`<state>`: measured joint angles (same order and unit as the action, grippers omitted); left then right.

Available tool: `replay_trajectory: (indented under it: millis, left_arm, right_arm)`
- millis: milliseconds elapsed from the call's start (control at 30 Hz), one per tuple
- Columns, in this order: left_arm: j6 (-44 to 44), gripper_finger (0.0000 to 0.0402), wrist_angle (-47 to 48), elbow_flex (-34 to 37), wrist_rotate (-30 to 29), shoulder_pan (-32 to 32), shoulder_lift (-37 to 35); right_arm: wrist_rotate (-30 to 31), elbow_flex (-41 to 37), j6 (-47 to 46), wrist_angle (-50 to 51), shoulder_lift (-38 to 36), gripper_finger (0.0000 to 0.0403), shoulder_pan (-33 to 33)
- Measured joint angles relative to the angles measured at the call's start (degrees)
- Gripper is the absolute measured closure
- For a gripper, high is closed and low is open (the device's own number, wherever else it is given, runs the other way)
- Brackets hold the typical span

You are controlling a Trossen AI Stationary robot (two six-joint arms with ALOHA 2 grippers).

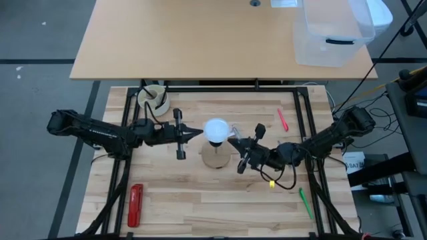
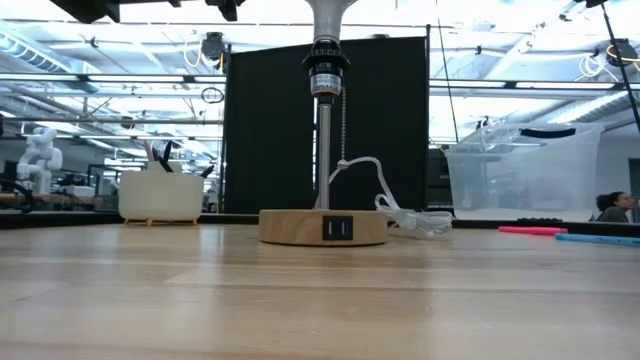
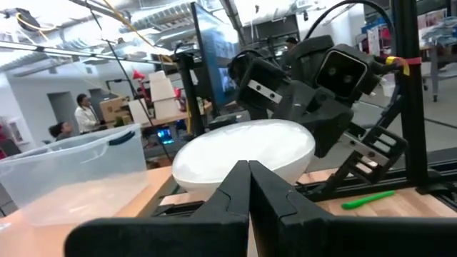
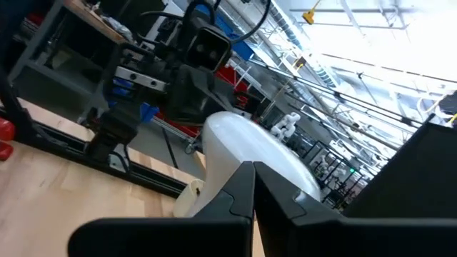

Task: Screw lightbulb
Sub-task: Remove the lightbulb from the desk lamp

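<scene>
Lightbulb (image 1: 216,129) between closed, empty left end effector (image 1: 197,133) and right end effector (image 1: 233,138) overhead, unseen at table level.

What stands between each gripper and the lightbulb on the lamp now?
Nothing visible does. The lightbulb sits on top of the lamp, with the left gripper shut at one side and the right gripper shut at the other. Each wrist view shows the white dome just past its closed tips.
</scene>
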<state>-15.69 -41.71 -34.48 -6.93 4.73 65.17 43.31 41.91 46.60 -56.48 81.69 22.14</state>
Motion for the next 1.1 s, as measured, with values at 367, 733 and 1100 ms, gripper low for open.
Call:
replay_trajectory:
  millis: [367,733,1100]
  left_arm:
    - [1.2,0.0402,0.0,0.0,3.3,0.8,0.0]
    - [1.9,0.0401,0.9,0.0,14.4,1.1,0.1]
    - [-5.3,0.0401,1.1,0.0,-5.3,3.1,-3.0]
  right_arm:
    - [0.2,0.0,-1.3,0.1,0.0,0.0403,-2.9]
    - [0.7,0.0,-1.9,0.3,0.0,0.0403,-5.5]
    - [3.5,0.0,-3.8,4.5,0.0,0.0403,-2.8]
